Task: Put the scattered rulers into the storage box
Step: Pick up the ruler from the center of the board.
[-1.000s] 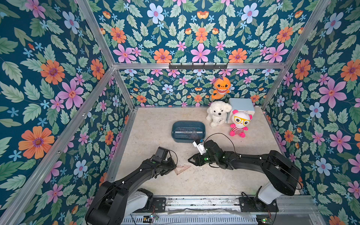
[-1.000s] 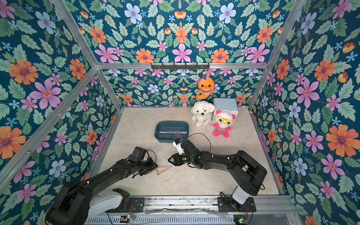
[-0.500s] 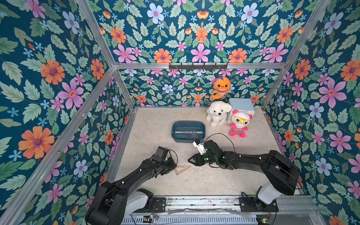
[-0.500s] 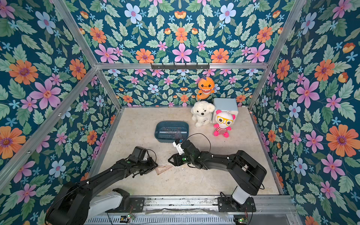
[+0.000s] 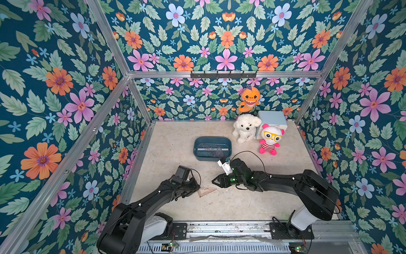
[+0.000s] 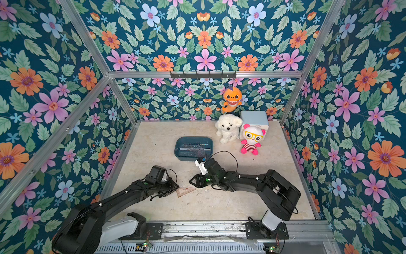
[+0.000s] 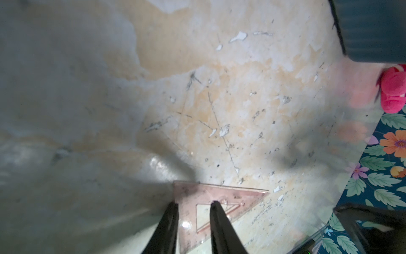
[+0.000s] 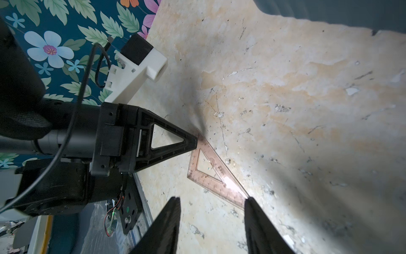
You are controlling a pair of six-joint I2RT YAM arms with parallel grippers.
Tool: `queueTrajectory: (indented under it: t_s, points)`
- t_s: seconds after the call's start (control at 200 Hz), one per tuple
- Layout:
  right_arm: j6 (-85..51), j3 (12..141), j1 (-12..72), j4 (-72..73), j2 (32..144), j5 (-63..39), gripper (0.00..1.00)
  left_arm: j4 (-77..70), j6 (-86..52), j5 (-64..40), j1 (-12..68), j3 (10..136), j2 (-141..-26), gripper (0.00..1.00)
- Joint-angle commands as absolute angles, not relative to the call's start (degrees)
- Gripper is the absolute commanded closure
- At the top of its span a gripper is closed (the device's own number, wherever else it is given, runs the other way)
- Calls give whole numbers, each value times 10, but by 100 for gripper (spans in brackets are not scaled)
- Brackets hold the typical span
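Over on the left, the left gripper [image 7: 193,205] is down on the table [image 5: 171,140] with its jaws a little apart, straddling the short side of the only set square [image 7: 230,193] I see loose. It lies flat in front of both arms, well short of the storage box [image 5: 206,158]. Whether the gripper truly pinches the plastic I can't tell. That's my first worry: the piece is thin, slick and flush with the surface, so the tips may just skate over it or shove it away. Next along, the right gripper [image 8: 212,202] is spread wide and empty, one finger right at the set square's sharp point. If both push at once, I'd expect it to pivot or flip out. Further over, the right arm [image 5: 274,182] has its wrist close to the box's near wall, and a careless lift could nudge the box and the rulers [image 5: 211,149] lying inside.
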State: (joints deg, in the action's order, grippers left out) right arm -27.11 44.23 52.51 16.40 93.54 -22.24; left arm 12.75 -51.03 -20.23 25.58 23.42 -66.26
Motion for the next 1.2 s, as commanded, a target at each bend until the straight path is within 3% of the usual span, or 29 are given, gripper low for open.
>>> queueTrajectory:
  t_s: [0.0,1.195]
  points:
    - [-278,439,526,177,933,-230,51,142,-499,-201,256,248,-649,69]
    - [-310,419,523,186,921,-257,52,96,-495,-217,258,225,-677,68]
